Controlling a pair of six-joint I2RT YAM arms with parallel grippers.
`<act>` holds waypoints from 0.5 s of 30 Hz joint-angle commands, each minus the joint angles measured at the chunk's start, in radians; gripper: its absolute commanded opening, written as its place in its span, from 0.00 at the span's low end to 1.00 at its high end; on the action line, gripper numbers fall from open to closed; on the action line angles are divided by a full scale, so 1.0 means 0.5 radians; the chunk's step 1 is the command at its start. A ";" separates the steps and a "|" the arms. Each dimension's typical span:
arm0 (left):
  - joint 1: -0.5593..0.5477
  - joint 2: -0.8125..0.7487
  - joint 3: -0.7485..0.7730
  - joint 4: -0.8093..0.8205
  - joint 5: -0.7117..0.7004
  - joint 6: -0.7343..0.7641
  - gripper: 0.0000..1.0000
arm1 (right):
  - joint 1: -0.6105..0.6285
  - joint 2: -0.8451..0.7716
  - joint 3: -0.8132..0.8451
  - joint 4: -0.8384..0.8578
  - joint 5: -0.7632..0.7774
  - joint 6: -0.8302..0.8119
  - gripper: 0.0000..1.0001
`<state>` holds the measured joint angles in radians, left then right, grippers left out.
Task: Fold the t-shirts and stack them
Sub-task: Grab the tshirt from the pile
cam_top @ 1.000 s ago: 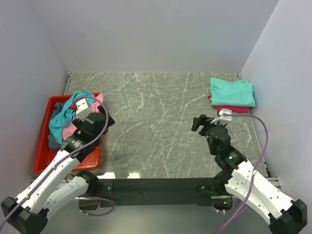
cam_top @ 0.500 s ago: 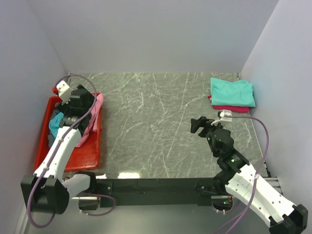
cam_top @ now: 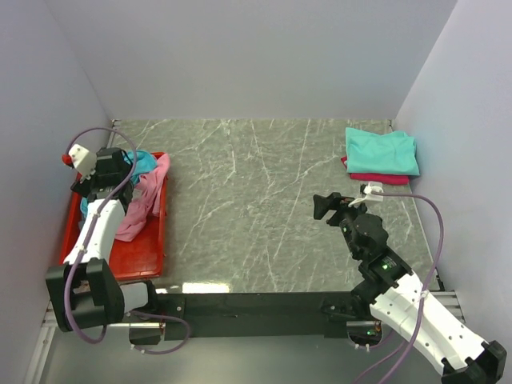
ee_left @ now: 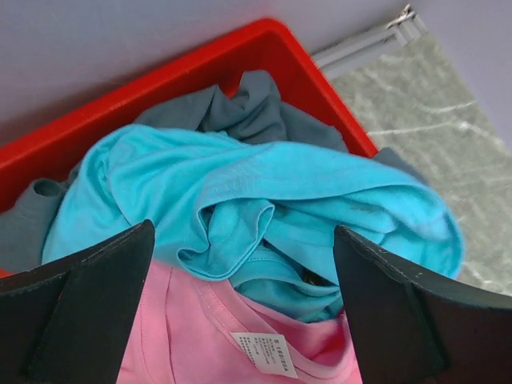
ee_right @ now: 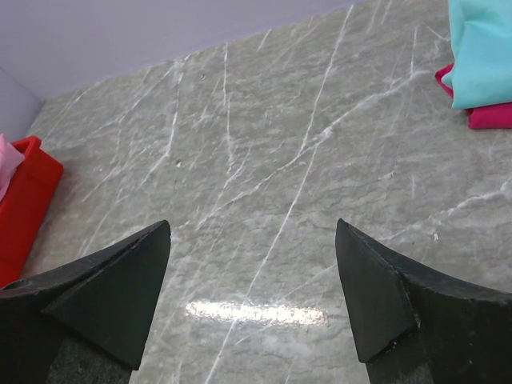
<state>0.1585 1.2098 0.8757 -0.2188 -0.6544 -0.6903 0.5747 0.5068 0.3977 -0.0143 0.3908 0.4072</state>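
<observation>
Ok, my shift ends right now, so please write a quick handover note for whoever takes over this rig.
Left hand: open, empty, over the turquoise shirt in the red tray.
Right hand: open, empty, above the marble table.
Also crumpled in the tray: pink shirt, draped over the rim, and grey shirt.
Done: mint-green shirt folded on the crimson shirt, far right corner.
Left: fold and stack the three tray shirts.
</observation>
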 commanded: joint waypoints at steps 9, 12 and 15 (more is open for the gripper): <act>0.103 0.240 -0.134 0.195 0.149 -0.040 0.97 | -0.011 0.020 -0.031 0.068 -0.005 -0.005 0.89; 0.125 0.243 -0.156 0.229 0.189 -0.031 0.83 | -0.011 0.048 -0.028 0.069 0.001 -0.008 0.89; 0.125 0.246 -0.150 0.238 0.207 -0.012 0.53 | -0.011 0.072 -0.028 0.075 0.004 -0.011 0.89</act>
<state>0.2165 1.3396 0.7998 -0.1497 -0.5755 -0.7063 0.5732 0.5312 0.3897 -0.0109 0.3801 0.4068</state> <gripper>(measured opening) 0.633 0.893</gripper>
